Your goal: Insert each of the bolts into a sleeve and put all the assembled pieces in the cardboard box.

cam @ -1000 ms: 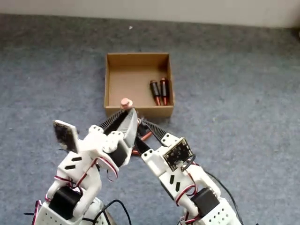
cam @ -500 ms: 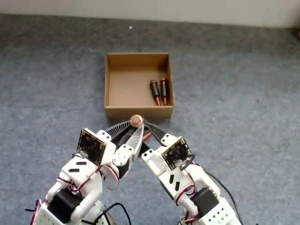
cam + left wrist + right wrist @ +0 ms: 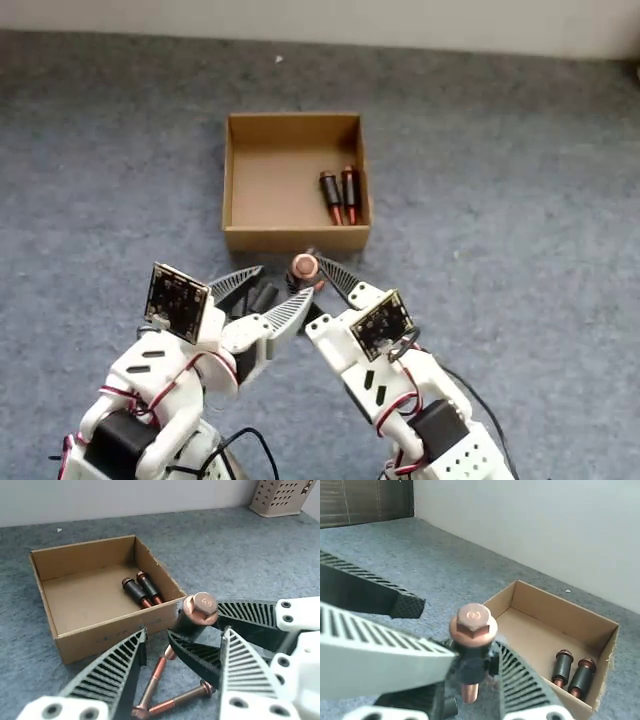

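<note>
The right gripper (image 3: 308,280) is closed on a sleeve (image 3: 304,268) with a bolt through it, held upright just below the box (image 3: 236,180) at mid-frame in the high view. The copper head faces up and, in the right wrist view, the bolt's tip (image 3: 469,692) pokes out below the fingers. The left gripper (image 3: 287,281) is wide open and holds nothing; its fingers flank the held piece, with one tip very near it.

The main risk is that closeness. If either arm swings sideways, the left fingers could knock the piece askew or out of the grip. The bolt seems only slid in, so tilting the piece on the way over could let it slip out of the sleeve.

The box's near wall (image 3: 295,238) lies between the piece and the inside. A low carry would catch the hanging tip on the cardboard and shove the box.

Two finished pieces (image 3: 340,196) lie at the box's right side, so a drop onto them could bounce.

Two loose bolts (image 3: 152,682) and what looks like a spare sleeve (image 3: 263,296) lie on the carpet under the grippers, where a low arm could scatter them.
</note>
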### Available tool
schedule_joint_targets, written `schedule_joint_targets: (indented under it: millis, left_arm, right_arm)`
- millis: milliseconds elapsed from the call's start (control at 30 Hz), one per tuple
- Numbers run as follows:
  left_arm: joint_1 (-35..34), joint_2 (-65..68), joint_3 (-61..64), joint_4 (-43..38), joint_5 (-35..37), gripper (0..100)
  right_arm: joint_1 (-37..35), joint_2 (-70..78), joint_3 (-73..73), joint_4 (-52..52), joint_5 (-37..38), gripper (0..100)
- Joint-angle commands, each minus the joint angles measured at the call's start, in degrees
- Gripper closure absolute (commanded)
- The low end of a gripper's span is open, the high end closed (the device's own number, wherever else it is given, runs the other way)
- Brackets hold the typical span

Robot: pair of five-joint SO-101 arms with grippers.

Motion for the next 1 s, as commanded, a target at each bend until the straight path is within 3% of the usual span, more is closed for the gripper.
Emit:
schedule_joint_targets:
  millis: [0, 200, 400, 767, 967]
  left_arm:
    - [-4.79, -0.22, -4.09, 5.54, 0.35, 75]
    - [-17.19, -0.22, -3.3, 6.86, 0.35, 78]
    - [-27.03, -0.22, 5.05, 5.54, 0.35, 100]
    - [-34.68, -0.04, 24.22, -12.75, 0.35, 99]
    - [-35.65, 0.04, 24.04, -13.63, 0.44, 99]
  right_arm:
    - [2.77, -1.36, 6.64, -0.4, 0.0, 99.3]
    - [8.22, -0.92, 6.64, -0.31, 0.0, 99.3]
    - [9.54, -0.92, 6.64, 4.0, 0.0, 99.3]
    - [14.37, -1.45, 6.46, 2.42, 0.0, 99.3]
    - [14.11, -1.19, 3.56, 0.31, 0.35, 99.3]
